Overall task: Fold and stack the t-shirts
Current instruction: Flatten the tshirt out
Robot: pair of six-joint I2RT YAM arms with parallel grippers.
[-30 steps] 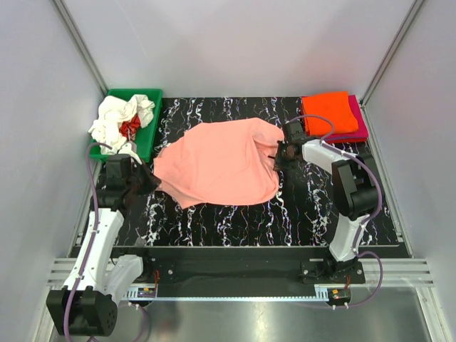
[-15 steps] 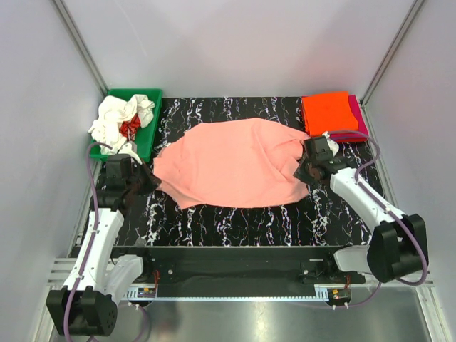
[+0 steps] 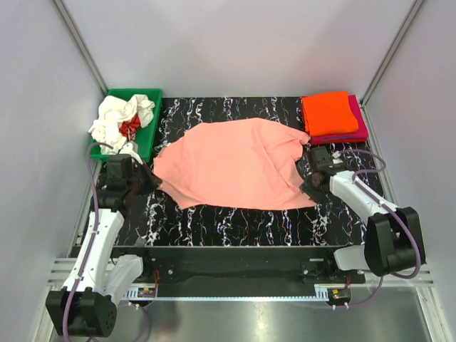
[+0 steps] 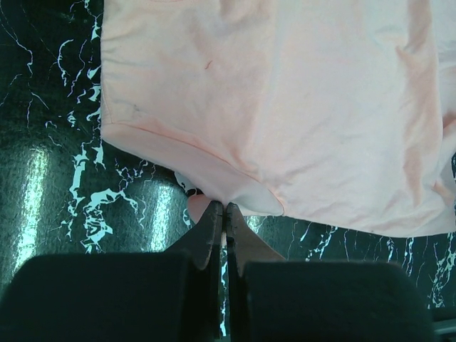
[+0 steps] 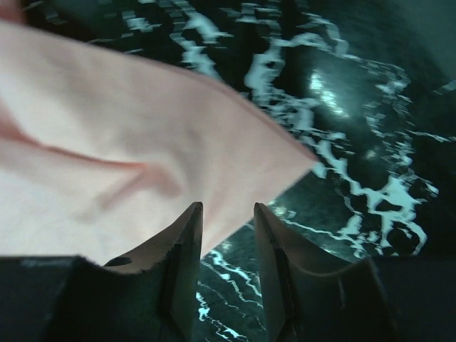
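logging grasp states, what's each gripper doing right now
left gripper: shut on the salmon-pink t-shirt
right gripper: open, holding nothing

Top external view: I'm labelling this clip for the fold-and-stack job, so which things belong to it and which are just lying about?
Job: salmon-pink t-shirt spread out, its edge pinched by the left gripper; orange t-shirt folded on the magenta t-shirt; white t-shirts and a red t-shirt heaped together.
Lying about: green bin under that heap; marbled table.
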